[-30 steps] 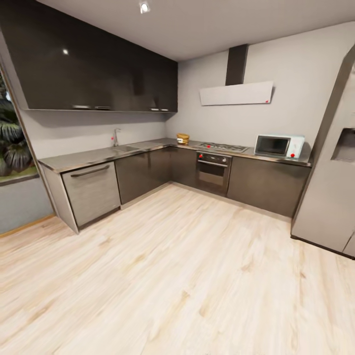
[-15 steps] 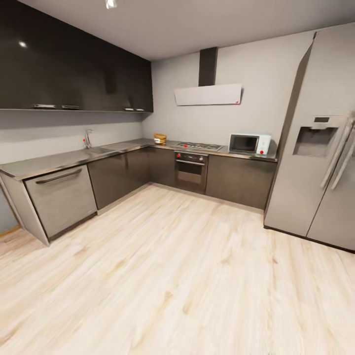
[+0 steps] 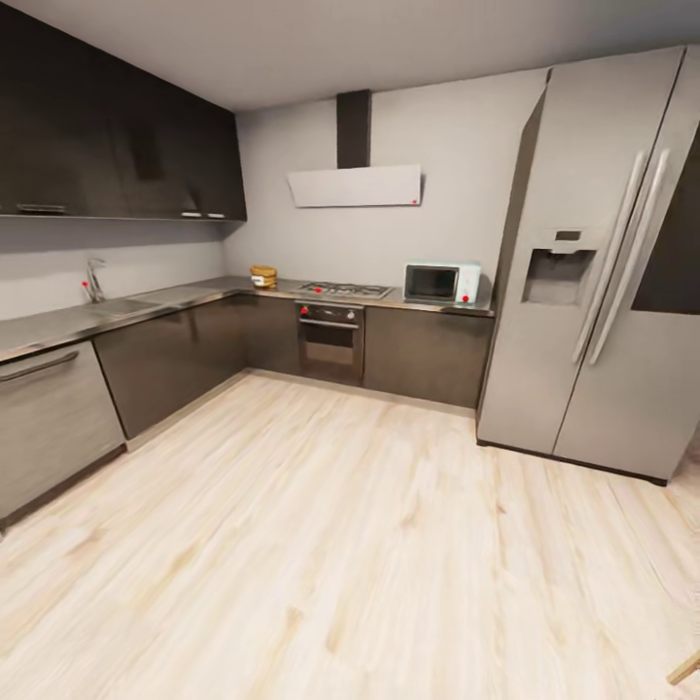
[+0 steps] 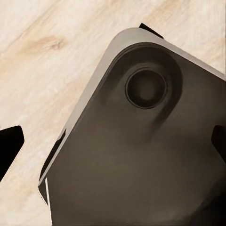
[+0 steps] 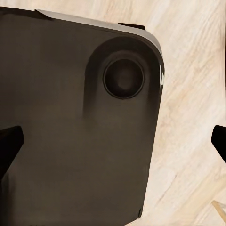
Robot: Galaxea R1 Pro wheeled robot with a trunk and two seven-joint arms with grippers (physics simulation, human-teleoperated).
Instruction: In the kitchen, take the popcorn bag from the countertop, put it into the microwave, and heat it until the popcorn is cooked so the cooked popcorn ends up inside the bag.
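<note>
From the head view we are looking across a wide wooden floor (image 3: 321, 544) toward the far corner of the kitchen. The popcorn bag (image 3: 263, 276) is standing on the desk (image 3: 185, 295), near the corner, and the hob (image 3: 345, 289) is lying between it and the microwave (image 3: 442, 283). The microwave is sitting on the same desk beside the tall grey fridge (image 3: 593, 282), its door closed as far as we can tell, a small red light at its lower corner. The bag is well apart from the microwave and from us. So we are judging that nothing of the task is done yet: the bag is waiting to be picked, the oven to be opened, loaded and started. First we are needing to cross the floor.

In the left wrist view we are seeing the dark robot base (image 4: 136, 155) with a round recess, above the pale floor. The dark finger tips are standing at the two opposite edges, far apart, with nothing between them, so the left jaws are released.

In the right wrist view we are seeing the same dark base over the floor planks. The tips are again standing wide at both edges, so the right jaws are released and empty too.
</note>
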